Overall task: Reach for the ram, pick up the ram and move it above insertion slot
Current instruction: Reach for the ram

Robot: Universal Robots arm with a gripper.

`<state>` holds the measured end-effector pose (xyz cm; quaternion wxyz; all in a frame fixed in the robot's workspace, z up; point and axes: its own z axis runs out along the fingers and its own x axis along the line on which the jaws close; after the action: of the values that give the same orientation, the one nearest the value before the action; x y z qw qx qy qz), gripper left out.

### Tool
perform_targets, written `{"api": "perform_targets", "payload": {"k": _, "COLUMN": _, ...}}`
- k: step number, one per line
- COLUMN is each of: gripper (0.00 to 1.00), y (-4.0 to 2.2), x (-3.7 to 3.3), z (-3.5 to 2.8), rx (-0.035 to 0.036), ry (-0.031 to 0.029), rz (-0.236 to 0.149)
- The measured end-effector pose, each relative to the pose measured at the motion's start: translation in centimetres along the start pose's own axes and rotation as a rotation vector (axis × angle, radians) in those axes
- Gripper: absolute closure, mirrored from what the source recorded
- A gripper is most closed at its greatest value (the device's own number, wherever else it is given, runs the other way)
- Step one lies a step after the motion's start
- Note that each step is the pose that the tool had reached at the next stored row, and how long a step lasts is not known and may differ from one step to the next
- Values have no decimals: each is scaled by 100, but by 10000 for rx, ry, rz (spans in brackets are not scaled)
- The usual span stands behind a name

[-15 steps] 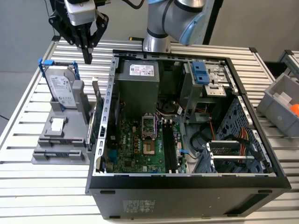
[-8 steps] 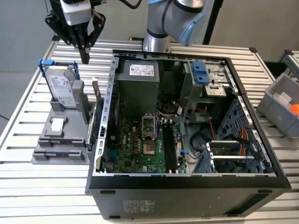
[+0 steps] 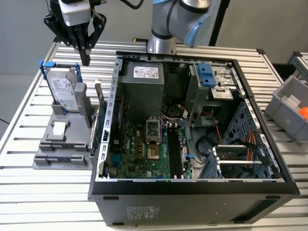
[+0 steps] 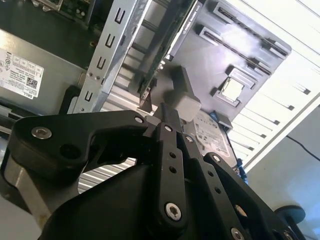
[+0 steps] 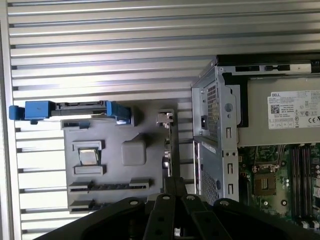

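The ram (image 3: 100, 113) is a thin stick standing on edge in the low slots at the near end of the grey holder (image 3: 57, 144), outside the computer case's wall on the exterior view's left. It appears edge-on in the first wrist view (image 5: 167, 145) and in the second wrist view (image 4: 167, 42). My gripper (image 3: 85, 59) hangs above the far end of the holder, beyond and above the ram, shut with nothing between its fingers. Its black fingers (image 5: 172, 185) also show in both wrist views (image 4: 163, 114). The black insertion slots (image 3: 174, 153) lie on the motherboard inside the open case.
A hard drive (image 3: 65, 91) in a blue bracket stands in the holder below the gripper. The open case (image 3: 192, 192) holds a power supply (image 3: 142, 79) and drive cage (image 3: 211, 82). A grey bin (image 3: 291, 103) sits at the exterior view's right. The slatted table (image 3: 29, 192) surrounds everything.
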<state>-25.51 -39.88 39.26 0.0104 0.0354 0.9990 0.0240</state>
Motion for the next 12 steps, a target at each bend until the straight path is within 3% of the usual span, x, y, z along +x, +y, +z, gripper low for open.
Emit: {"api": "perform_targets", "payload": {"k": 12, "gripper": 100, "y": -4, "x": 60, "z": -1, "rx": 0, "ry": 0, "rz": 0}}
